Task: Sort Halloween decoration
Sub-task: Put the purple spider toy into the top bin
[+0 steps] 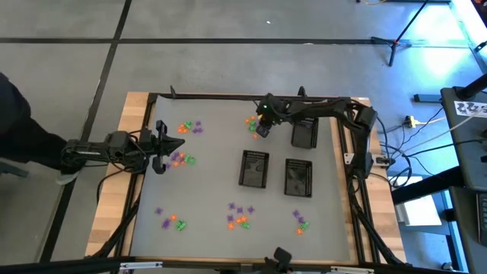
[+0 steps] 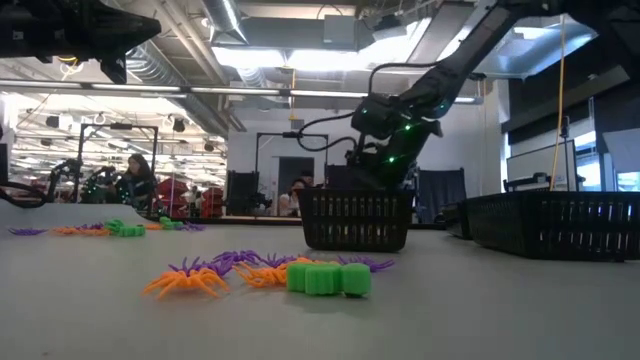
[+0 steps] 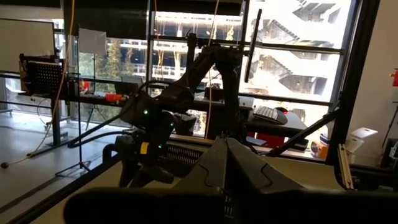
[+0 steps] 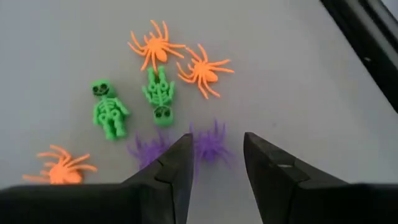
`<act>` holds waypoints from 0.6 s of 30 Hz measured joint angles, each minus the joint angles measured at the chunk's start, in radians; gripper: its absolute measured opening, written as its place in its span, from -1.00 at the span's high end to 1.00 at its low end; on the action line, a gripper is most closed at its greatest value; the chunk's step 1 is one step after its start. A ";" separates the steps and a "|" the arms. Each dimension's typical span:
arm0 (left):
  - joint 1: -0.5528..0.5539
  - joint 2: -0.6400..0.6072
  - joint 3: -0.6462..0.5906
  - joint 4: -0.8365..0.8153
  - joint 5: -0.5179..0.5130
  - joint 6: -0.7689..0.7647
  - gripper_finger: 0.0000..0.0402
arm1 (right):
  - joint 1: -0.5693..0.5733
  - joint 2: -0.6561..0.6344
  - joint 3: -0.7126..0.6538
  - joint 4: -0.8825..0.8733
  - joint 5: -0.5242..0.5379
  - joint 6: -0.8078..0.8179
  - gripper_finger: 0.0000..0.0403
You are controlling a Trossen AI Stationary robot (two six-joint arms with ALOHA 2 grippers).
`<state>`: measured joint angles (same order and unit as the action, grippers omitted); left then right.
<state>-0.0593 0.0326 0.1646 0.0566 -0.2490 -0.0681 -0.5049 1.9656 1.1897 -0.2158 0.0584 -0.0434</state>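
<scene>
I am hovering the right pincer (image 4: pixel 214 165), released with jaws apart, over a small purple plastic spider (image 4: pixel 210 147) lying between its tips on the grey bench (image 4: pixel 280 74), and I am risking also pinching the second purple spider (image 4: pixel 148 149) crowding just beside one tip.

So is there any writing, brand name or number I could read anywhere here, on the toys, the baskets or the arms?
None can be read.
Halloween decoration: plain moulded spiders and skeletons, no lettering.
Baskets: bare black mesh, no label.
Right gripper, open just above a purple spider: no marking visible.
Patterned black-and-white sheet beside the table: too small to make out.
</scene>
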 joint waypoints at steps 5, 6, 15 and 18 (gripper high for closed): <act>0.000 0.000 0.000 0.000 -0.001 0.000 1.00 | 0.000 0.028 0.022 -0.025 0.000 -0.010 0.30; 0.000 0.000 0.000 0.000 -0.001 0.000 1.00 | 0.000 0.029 0.022 -0.023 0.000 -0.011 0.30; 0.000 0.000 0.000 0.000 -0.001 0.000 1.00 | 0.000 0.029 0.022 -0.036 0.010 -0.031 0.78; 0.000 0.000 0.000 0.000 -0.001 0.000 1.00 | 0.000 0.020 0.022 -0.044 0.013 -0.044 0.95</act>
<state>-0.0591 0.0326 0.1646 0.0566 -0.2501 -0.0681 -0.5045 1.9856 1.2121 -0.2603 0.0710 -0.0875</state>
